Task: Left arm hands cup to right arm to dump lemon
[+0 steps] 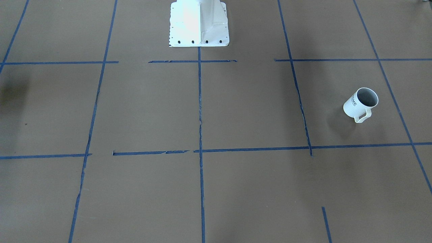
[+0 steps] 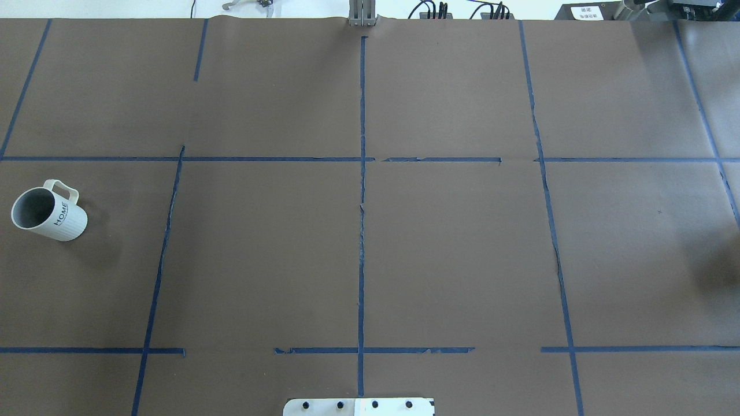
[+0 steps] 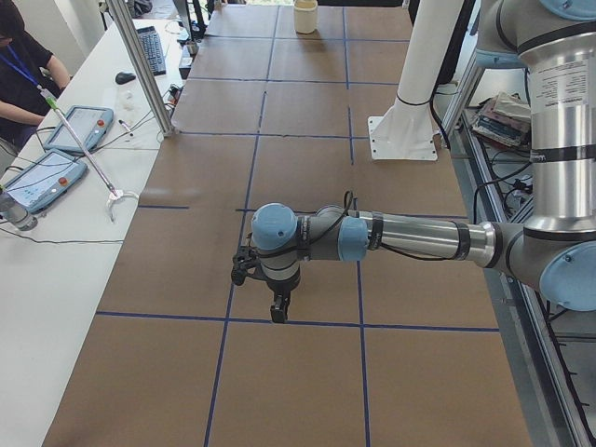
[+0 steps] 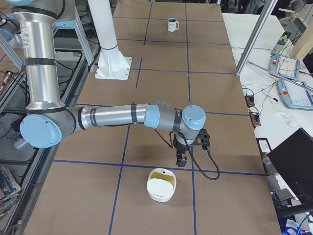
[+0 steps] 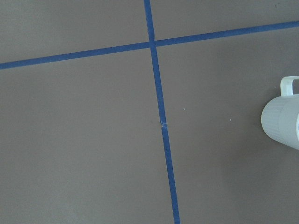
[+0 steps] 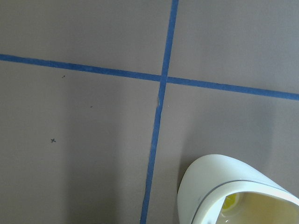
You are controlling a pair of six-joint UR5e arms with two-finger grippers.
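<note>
Presently: cup (image 2: pixel 49 215) upright on table (image 2: pixel 462 260), untouched; left gripper (image 3: pixel 278 315) and right gripper (image 4: pixel 181 162) point down, both open.

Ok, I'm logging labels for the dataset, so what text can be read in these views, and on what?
"HOME": dark letters on the side of the mug.
On the white label beyond the table's far edge: print too small to read.
On the tablet beside the table: screen too small to read.
Nothing else is legible.

Cup (image 2: pixel 49 211) upright on table (image 2: pixel 370 260), at its far left end. Bowl (image 4: pixel 161 188) on the right end, well apart from it.
</note>
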